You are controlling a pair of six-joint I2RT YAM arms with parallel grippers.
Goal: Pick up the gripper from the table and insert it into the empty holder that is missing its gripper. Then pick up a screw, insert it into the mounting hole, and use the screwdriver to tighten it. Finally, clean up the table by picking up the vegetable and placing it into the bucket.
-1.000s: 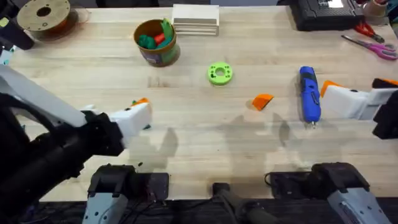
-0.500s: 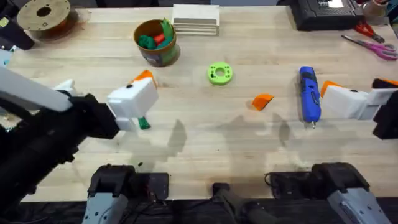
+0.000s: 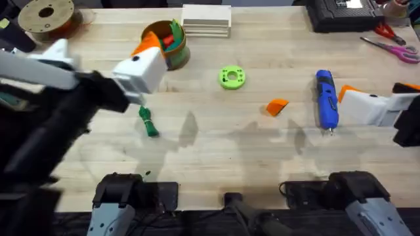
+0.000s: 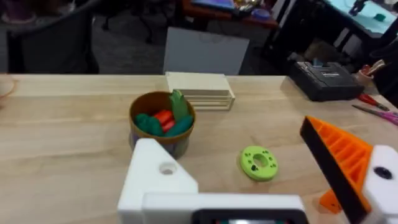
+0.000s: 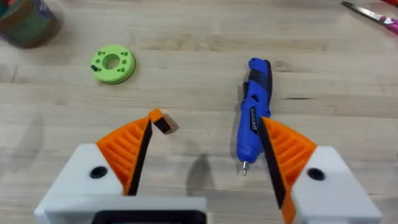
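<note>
On the left, the left gripper (image 3: 143, 62) hangs high over the table (image 3: 216, 144), just beside the bucket (image 3: 164, 43); the arm is bent up and tipped forward; its fingers are wide apart and hold nothing; one finger has an orange pad, and the other is the bare white holder (image 4: 158, 177) with an open screw hole.

The vegetable (image 3: 147, 122) lies flat on the wood, below and apart from that gripper; we think it is very light and a bit soft, so it could roll or slip; we would pinch it across its middle.

Next comes a green ring (image 3: 231, 77); we leave it alone.

Then the orange gripper (image 3: 277, 106) lies loose near the middle of the table, between the ring and the screwdriver (image 3: 326, 98); we think it is light, hard and smooth on its sides; we would hold it by its flat sides, not by the ribs, so it goes in straight.

The screwdriver lies on its side, tip toward us; it looks heavier and round, so it may roll; we would grab its thick body.

On the right, the right gripper (image 5: 205, 134) hangs well above the table, pointing down, just beside the screwdriver; its orange pads (image 5: 127, 146) are wide apart and hold nothing.
</note>
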